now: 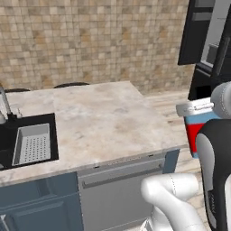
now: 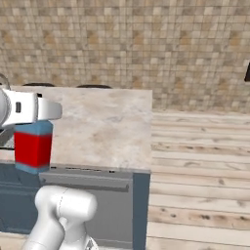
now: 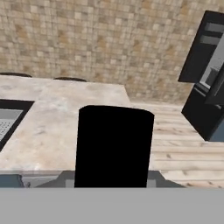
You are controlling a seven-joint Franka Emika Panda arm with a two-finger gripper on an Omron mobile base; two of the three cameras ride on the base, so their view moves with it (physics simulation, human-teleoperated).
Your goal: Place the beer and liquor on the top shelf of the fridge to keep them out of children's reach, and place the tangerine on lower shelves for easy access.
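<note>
Just below my white hand hangs the squat rectangular bottle of liquor (image 2: 33, 149) — blue shoulders, red body — its black cap (image 3: 113, 146) rising right in front of my hand camera. My pincer (image 2: 35, 122) is closed on its top, holding it clear of the pale marble counter (image 1: 99, 122), beside the counter's right end above the wooden floor (image 2: 200, 161). To my right stands the tall black-doored fridge (image 1: 205, 40) — well apart from the bottle. A black sink (image 1: 27, 142) with a grey perforated tray lies at the counter's far left.
</note>
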